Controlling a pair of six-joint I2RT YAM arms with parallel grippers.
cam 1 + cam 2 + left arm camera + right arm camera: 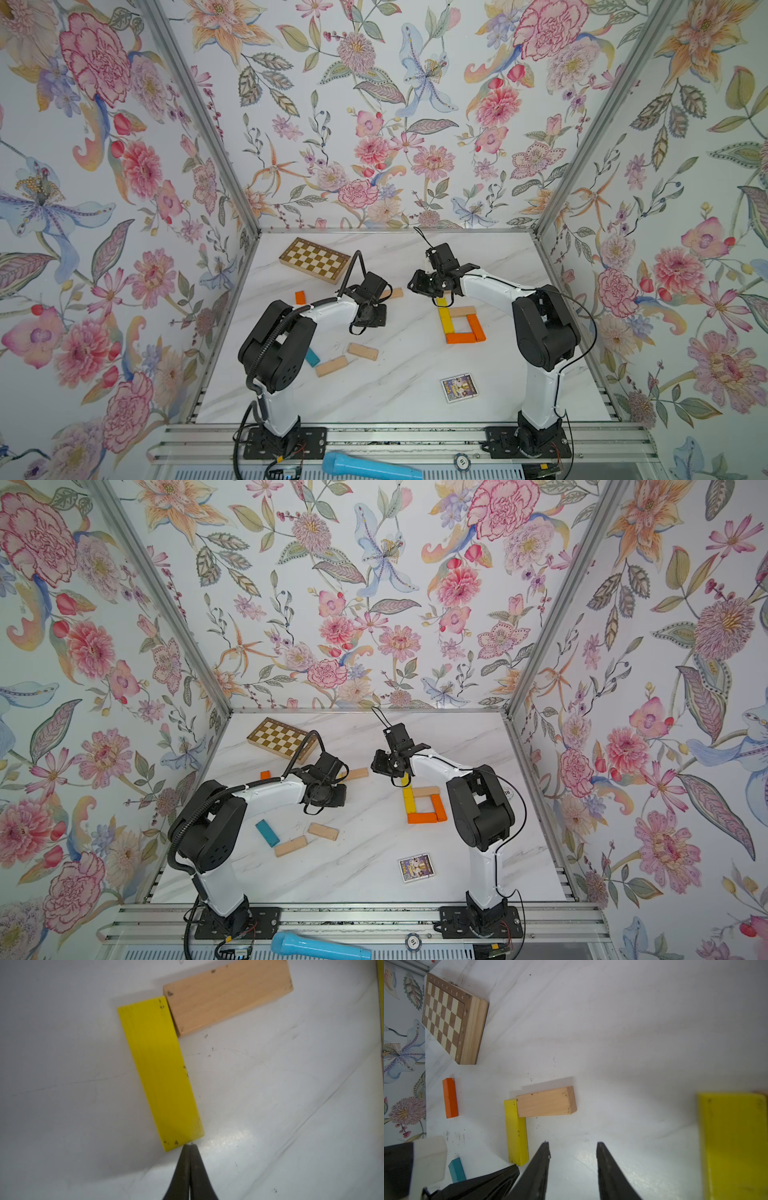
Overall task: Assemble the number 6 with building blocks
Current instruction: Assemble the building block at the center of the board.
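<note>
Left gripper (190,1146), pressed together, sits left of the half-built 6 (445,321); right gripper (573,1145), spread and empty, hangs over its top. Yellow plank (160,1072) lies at the left tips: centre on its end before pushing, or it likely swivels.

A robot test booth: floral-papered walls (374,104), aluminium frame (198,112), marble-look tabletop (395,374).

In a top view the left arm (328,309) covers part of the teal block (312,358) and part of an orange block (300,297). In the right wrist view the nearest yellow block (733,1142) is blurred and runs off the frame. The picture card (457,387) is too small to read.
</note>
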